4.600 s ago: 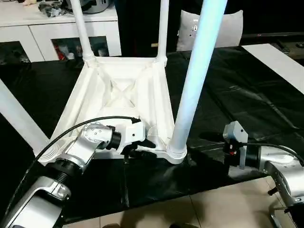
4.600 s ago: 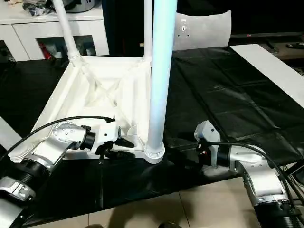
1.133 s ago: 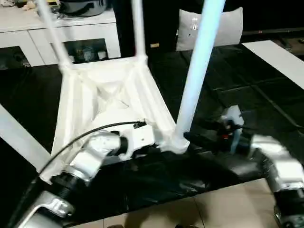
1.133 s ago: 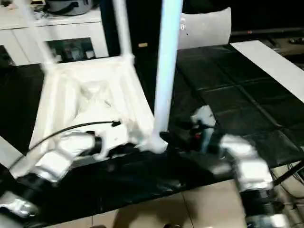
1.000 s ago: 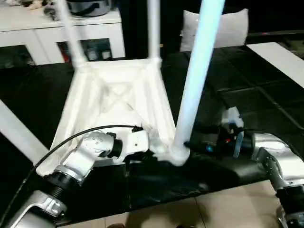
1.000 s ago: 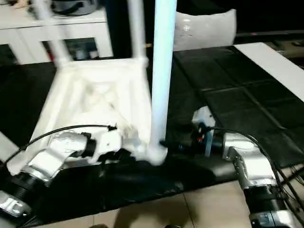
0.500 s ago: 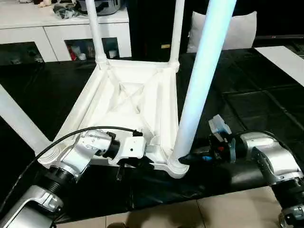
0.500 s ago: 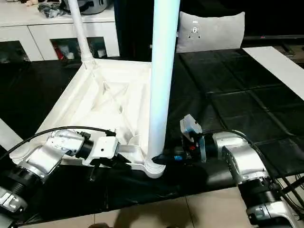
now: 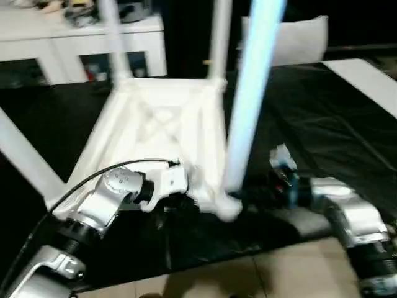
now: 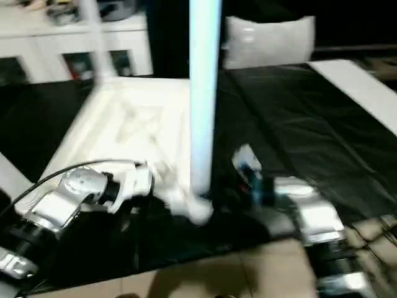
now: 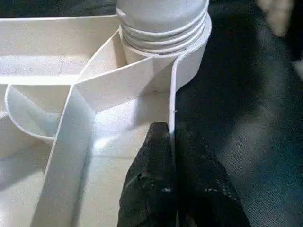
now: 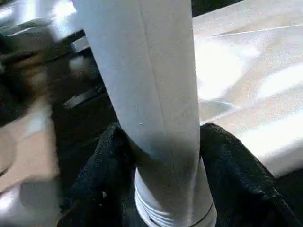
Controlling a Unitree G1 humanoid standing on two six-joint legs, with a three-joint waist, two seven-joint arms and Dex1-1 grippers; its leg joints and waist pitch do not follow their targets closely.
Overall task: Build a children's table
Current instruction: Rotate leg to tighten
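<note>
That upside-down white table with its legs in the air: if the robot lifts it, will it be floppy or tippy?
Probably stiff: the children's table has a ribbed underside. Likely light, being thin-walled plastic, which the left gripper pinches at the rim. It may tip, since the leg between the right gripper's fingers stands tall above the top.

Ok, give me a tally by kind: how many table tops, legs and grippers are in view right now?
Table top: 1
Legs: 4 (far left leg, far right leg, near left leg, near right leg)
Grippers: 2 (left gripper pinching the table top's rim, right gripper around the near right leg)
Total: 7
</note>
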